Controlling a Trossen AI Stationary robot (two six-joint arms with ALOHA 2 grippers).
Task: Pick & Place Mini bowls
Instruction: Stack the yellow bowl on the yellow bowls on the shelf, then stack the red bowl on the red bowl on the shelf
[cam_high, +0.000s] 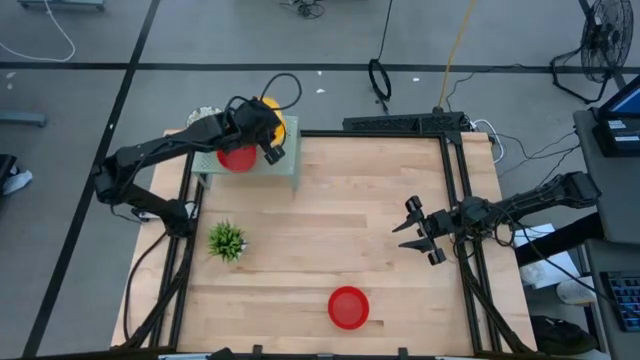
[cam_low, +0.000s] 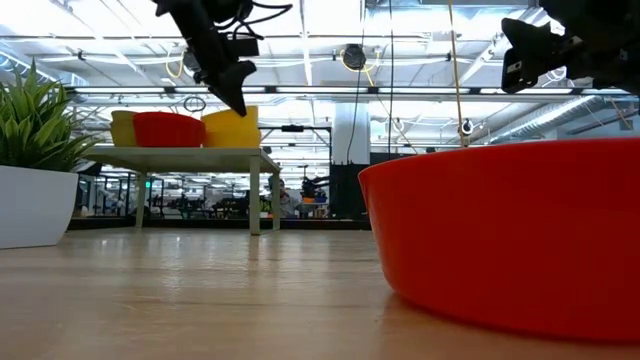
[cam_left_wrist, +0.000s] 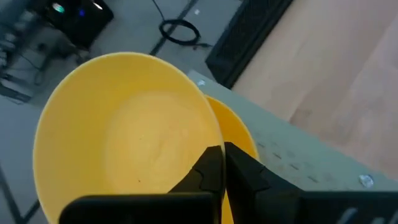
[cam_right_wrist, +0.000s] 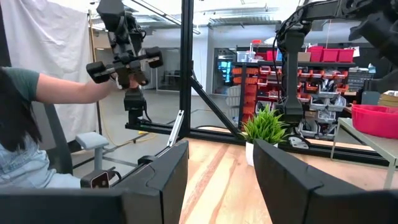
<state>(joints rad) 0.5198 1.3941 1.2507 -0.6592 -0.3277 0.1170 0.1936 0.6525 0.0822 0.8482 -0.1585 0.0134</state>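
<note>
My left gripper is over the pale green rack at the table's far left, shut on a yellow mini bowl. A second yellow bowl lies under it. A red bowl sits on the rack beside them, and another yellow bowl shows at the rack's end in the low view. One more red bowl rests on its base near the table's near edge. My right gripper hovers open above the table's right side, touching nothing. My left gripper pinches the yellow bowl's rim, with one finger on the bowl's inner side and the other on its outer side. It comes from above, slanting down. The bowl sits tilted over the second yellow bowl; whether it is lifted clear of that bowl does not show.
A small green plant in a white pot stands at the table's left side. A black frame runs along the far and side edges. Bare wood lies between the rack and the near red bowl. A seated person shows beyond the table.
</note>
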